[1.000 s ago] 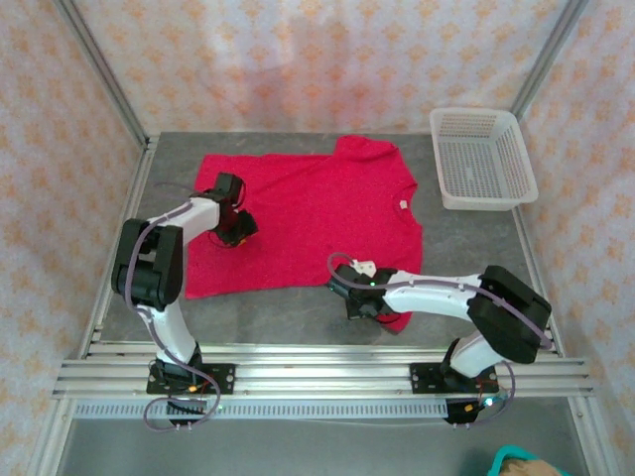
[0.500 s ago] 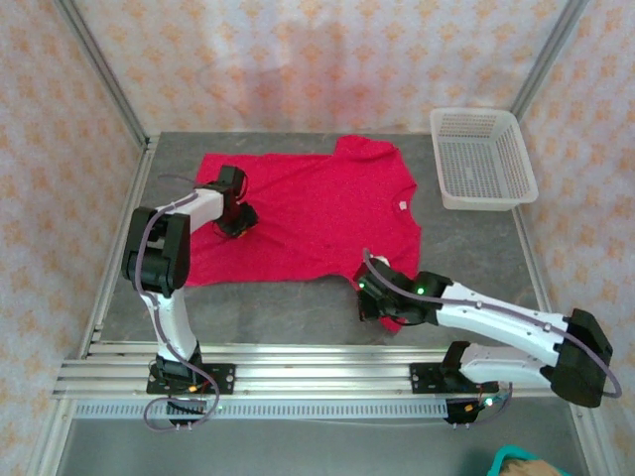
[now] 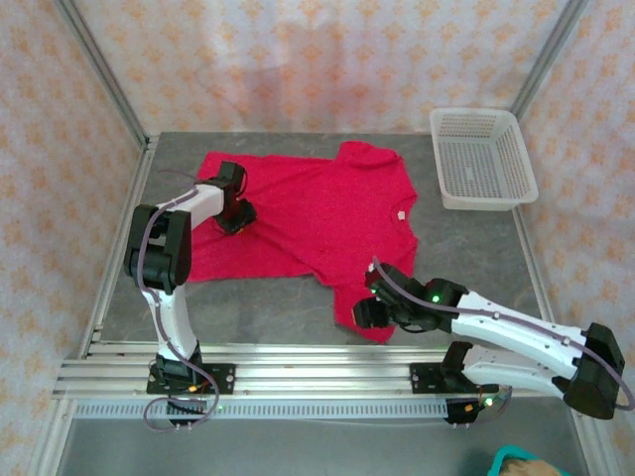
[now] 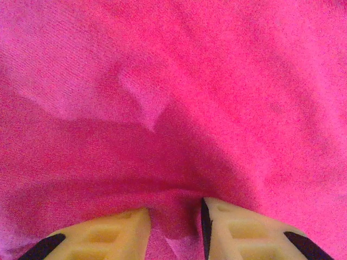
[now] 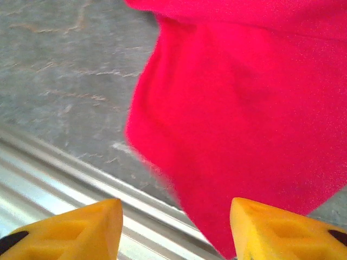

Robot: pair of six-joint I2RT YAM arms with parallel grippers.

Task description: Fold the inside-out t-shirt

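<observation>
The inside-out t-shirt [image 3: 317, 213] lies spread on the grey table, bright red-pink, with one sleeve pulled toward the near edge. My left gripper [image 3: 236, 215] rests on its left part. In the left wrist view its yellow fingers [image 4: 244, 227] straddle a raised fold of the fabric [image 4: 217, 81], left gripper [image 4: 176, 230] part open. My right gripper [image 3: 369, 313] hovers at the near sleeve. In the right wrist view its jaws stand wide apart, right gripper [image 5: 176, 230] open, and the sleeve [image 5: 244, 108] hangs loose just ahead of them.
A white mesh basket [image 3: 481, 159] stands at the back right corner. The aluminium rail [image 3: 317, 372] runs along the near edge, close under the right gripper [image 5: 65, 179]. Bare grey table [image 3: 258, 307] lies between the arms. Patterned walls enclose the other sides.
The right gripper dragged the near sleeve toward the near right, then opened and let it go. The left gripper shifted slightly farther back.
</observation>
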